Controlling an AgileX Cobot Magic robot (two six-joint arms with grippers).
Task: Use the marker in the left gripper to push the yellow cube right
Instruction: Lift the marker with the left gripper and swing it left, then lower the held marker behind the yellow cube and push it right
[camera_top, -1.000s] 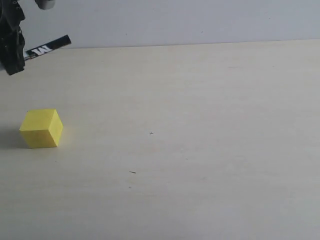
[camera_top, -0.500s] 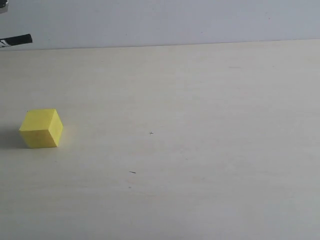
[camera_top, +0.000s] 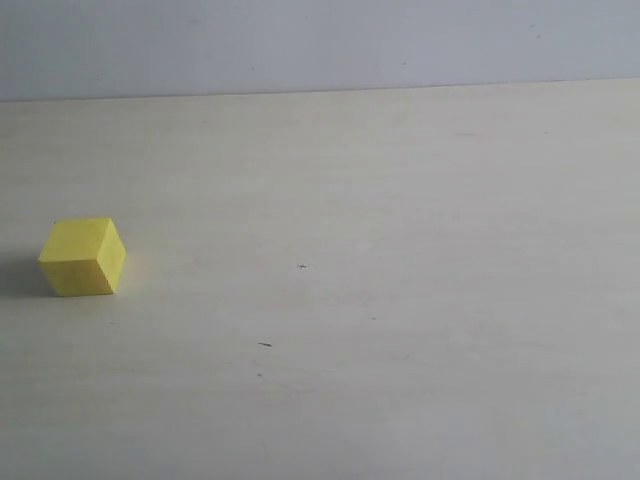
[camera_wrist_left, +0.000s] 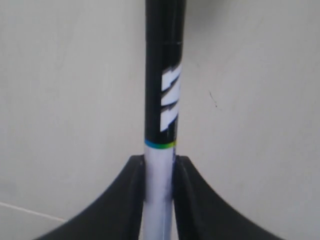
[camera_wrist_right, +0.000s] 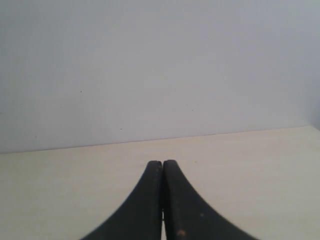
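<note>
Progress: we judge the push not yet started | yellow cube (camera_top: 83, 257) alone on bench (camera_top: 400, 250), nothing touching it | left end effector (camera_wrist_left: 159, 172) clamped on marker (camera_wrist_left: 164, 75), out of sight of the cube | right end effector (camera_wrist_right: 162, 165) closed together, empty.

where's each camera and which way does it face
Exterior: off the arms, across the table to the wall, yellow cube at left; no robot part.
Left wrist: on the left arm, along the left gripper holding the marker, table behind.
Right wrist: on the right arm, past the shut right gripper to the wall.
Shared: exterior and right wrist both show table and wall.
</note>
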